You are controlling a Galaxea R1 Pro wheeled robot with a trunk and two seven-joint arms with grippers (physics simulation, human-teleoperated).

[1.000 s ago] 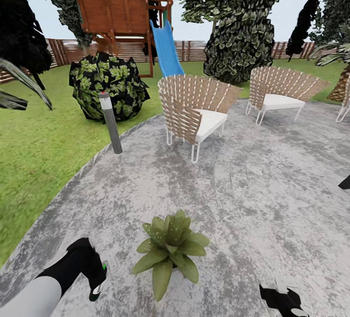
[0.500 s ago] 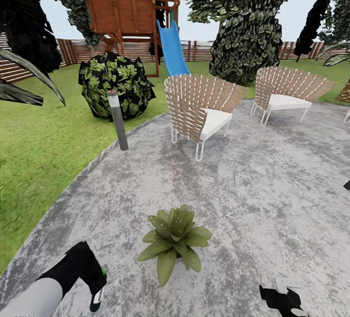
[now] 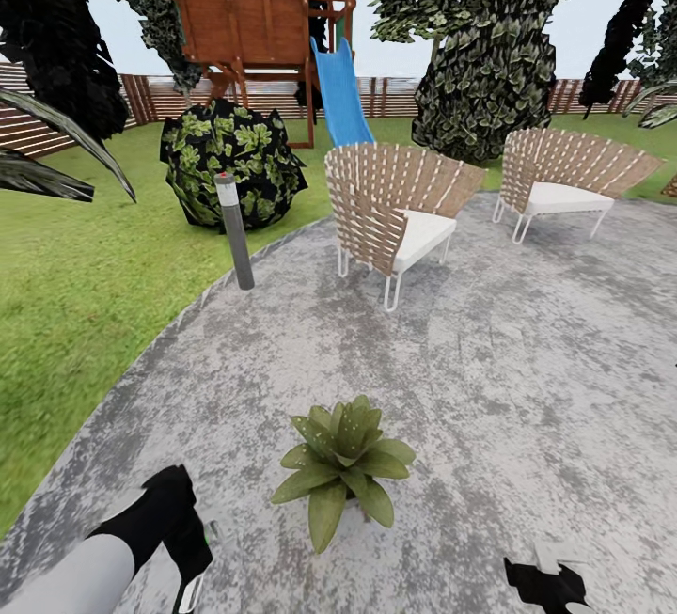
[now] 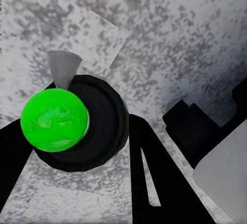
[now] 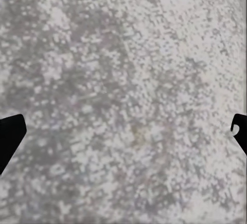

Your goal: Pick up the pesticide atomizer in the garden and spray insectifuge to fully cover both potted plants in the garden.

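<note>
the left gripper [image 4: 77,131] fingers hold the pesticide atomizer [image 4: 77,123]; the right gripper [image 5: 123,131] stands wide. the view shifted slightly, the potted plant [image 3: 343,468] stays near, probably ready for spraying.

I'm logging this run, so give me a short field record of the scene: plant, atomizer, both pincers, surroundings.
potted plant: one rosette standing on the grey patio
pesticide atomizer: green-topped bottle held in the left pincer, beside the plant
right pincer: open, over bare paving
surroundings: two slatted chairs, a bollard light, lawn, play tower with blue slide
</note>
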